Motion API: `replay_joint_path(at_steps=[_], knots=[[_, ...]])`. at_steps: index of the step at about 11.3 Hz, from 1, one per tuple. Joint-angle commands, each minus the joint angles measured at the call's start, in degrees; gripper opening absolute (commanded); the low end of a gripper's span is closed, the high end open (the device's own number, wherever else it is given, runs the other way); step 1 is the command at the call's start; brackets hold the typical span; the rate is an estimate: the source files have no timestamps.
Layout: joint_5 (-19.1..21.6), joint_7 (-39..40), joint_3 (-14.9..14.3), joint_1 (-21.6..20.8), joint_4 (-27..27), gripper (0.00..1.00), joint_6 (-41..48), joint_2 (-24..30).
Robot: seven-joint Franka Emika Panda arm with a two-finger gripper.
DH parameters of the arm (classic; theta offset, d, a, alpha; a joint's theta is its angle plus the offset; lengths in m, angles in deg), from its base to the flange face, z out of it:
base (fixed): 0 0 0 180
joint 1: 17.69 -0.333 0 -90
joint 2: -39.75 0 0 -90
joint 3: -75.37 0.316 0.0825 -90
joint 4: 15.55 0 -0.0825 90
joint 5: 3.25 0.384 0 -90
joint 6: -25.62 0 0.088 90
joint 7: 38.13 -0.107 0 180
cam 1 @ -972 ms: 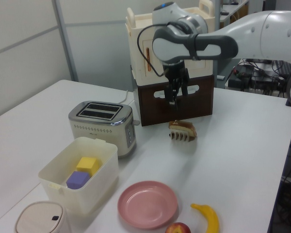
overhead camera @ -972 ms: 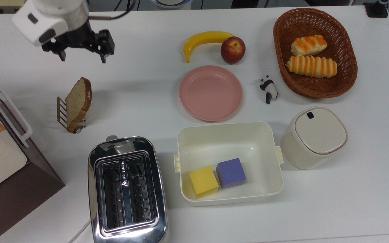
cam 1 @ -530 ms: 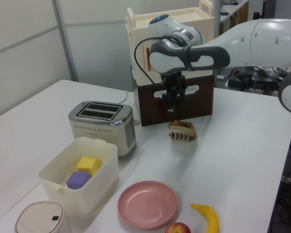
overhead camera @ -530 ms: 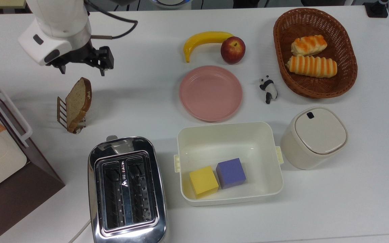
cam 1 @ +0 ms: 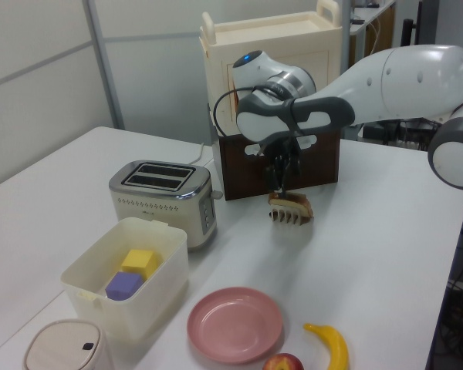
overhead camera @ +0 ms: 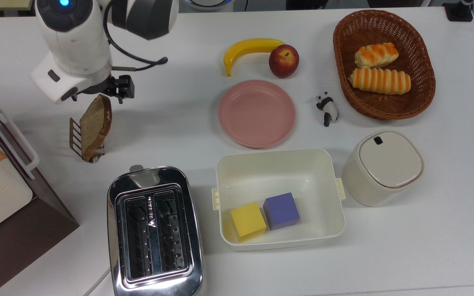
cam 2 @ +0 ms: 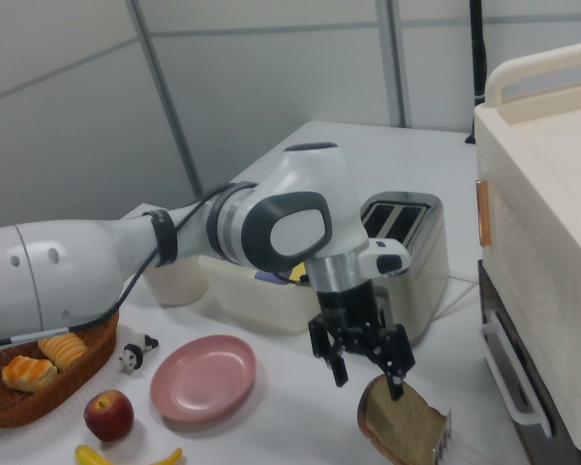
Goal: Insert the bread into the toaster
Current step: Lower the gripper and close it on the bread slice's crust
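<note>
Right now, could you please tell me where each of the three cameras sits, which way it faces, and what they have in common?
Top view: sits overhead, looks straight down on the white table; the arm's white wrist and the gripper enter at the top view's upper left, above the bread.
Left view: sits high at the bin end, looks across the pink plate toward the toaster and cabinet; the arm reaches in from the left view's right.
Right view: sits on the fruit side, looks across the table toward the toaster; the arm comes from the right view's left.
All three share the open jaws above the bread.
</note>
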Motion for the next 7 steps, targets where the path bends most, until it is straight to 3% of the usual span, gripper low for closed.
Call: replay_joint_path(at_steps=[1,3,4,7], knots=[[-2.56,1.33,-0.15,-0.23,1.08,0.87,-1.56,-1.04],[-2.56,2.55,-0.15,-0.23,1.26,0.82,-1.56,-1.13],[-2.56,2.65,-0.15,-0.23,1.52,0.72,-1.56,-1.22],[-2.47,3.44,-0.15,-0.23,1.35,0.19,-1.39,-1.22]])
